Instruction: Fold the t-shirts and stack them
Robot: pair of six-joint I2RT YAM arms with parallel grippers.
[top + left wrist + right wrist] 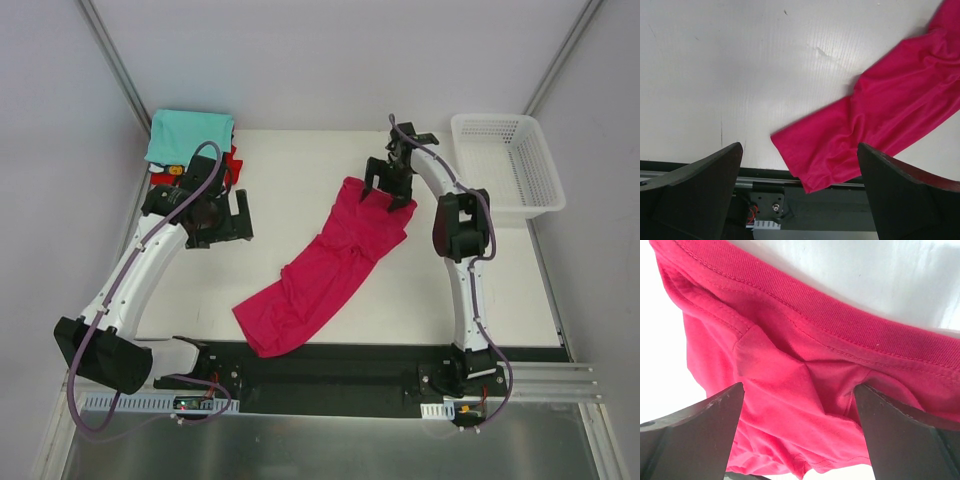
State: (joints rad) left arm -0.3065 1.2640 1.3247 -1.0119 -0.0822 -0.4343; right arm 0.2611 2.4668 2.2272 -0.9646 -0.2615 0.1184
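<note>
Magenta t-shirt (pixel 325 270): light, limp knit, likely to sag and bunch when lifted. Pinch the stitched edge band (pixel 840 320) beneath the right gripper (pixel 799 387). Jaws spread and empty, on it and the left gripper (pixel 800 145).

Loose shirts: one, the pink t-shirt (pixel 325 270)
Folded shirts in the pile: two can be told apart, the teal t-shirt (pixel 188 135) on top and the red t-shirt (pixel 235 165) under it; any lower ones are hidden
Baskets: one basket (pixel 500 165), white mesh
Tables: one table (pixel 300 180)
Arms: two, the left arm (pixel 150 260) and the right arm (pixel 465 270)
</note>
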